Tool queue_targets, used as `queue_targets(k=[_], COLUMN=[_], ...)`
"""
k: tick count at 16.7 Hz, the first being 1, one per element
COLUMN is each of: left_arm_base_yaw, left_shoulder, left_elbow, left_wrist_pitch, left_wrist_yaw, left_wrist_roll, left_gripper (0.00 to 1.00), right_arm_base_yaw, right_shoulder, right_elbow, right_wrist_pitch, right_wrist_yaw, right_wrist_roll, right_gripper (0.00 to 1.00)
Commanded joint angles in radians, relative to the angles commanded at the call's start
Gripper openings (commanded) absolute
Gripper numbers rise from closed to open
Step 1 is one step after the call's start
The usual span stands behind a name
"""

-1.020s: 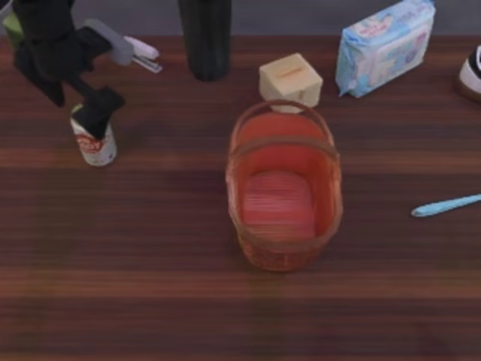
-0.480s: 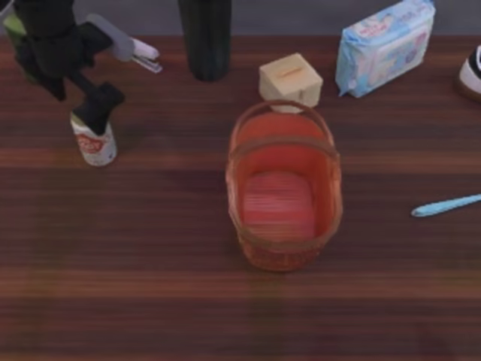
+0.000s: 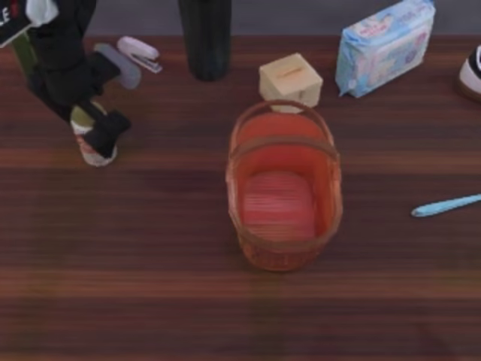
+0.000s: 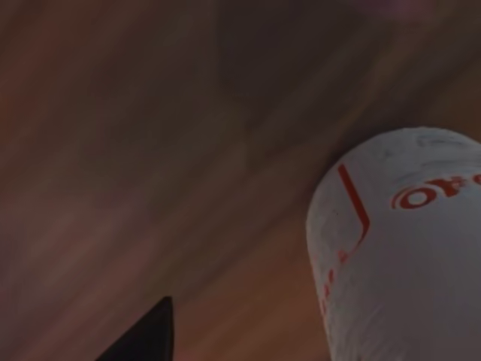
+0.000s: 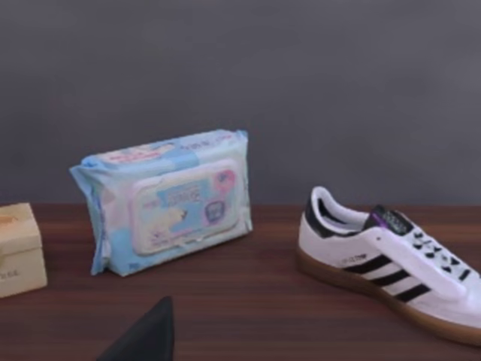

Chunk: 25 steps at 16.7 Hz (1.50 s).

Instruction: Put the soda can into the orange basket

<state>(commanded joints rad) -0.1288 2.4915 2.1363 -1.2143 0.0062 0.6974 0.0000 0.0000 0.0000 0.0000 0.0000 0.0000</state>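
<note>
My left arm reaches in from the far left corner of the table and bends down toward the table. My left gripper [image 3: 96, 129] is low over the far left part of the table, with its dark fingers [image 3: 111, 125] pointing down and a little toward the near side. In the left wrist view only one dark fingertip [image 4: 146, 337] is seen at the edge. My right arm is not seen from above; its wrist view shows one dark fingertip [image 5: 146, 335].
</note>
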Motion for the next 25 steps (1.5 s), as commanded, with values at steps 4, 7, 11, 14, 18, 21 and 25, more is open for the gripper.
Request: queue_targets(k=[4, 7, 11, 14, 18, 21, 25], left_arm_base_yaw=[0.000, 0.000, 0.000, 0.000, 0.000, 0.000, 0.000], left_shoulder=[0.000, 0.000, 0.000, 0.000, 0.000, 0.000, 0.000], left_elbow=[-0.003, -0.003, -0.003, -0.003, -0.003, -0.003, -0.003], left_wrist_pitch=[0.003, 0.003, 0.003, 0.003, 0.003, 0.003, 0.003], left_wrist_yaw=[0.000, 0.000, 0.000, 0.000, 0.000, 0.000, 0.000], left_wrist_roll=[0.000, 0.000, 0.000, 0.000, 0.000, 0.000, 0.000], left_gripper=[1.00, 0.77, 0.47, 0.25, 0.00, 0.00, 0.00], right_arm_base_yaw=[0.000, 0.000, 0.000, 0.000, 0.000, 0.000, 0.000], right_shoulder=[0.000, 0.000, 0.000, 0.000, 0.000, 0.000, 0.000], right_elbow=[0.000, 0.000, 0.000, 0.000, 0.000, 0.000, 0.000], right_wrist_pitch=[0.000, 0.000, 0.000, 0.000, 0.000, 0.000, 0.000], right_wrist_yaw=[0.000, 0.000, 0.000, 0.000, 0.000, 0.000, 0.000], right_wrist_roll=[0.000, 0.000, 0.000, 0.000, 0.000, 0.000, 0.000], right_gripper=[1.00, 1.00, 1.00, 1.00, 1.00, 1.00, 1.00])
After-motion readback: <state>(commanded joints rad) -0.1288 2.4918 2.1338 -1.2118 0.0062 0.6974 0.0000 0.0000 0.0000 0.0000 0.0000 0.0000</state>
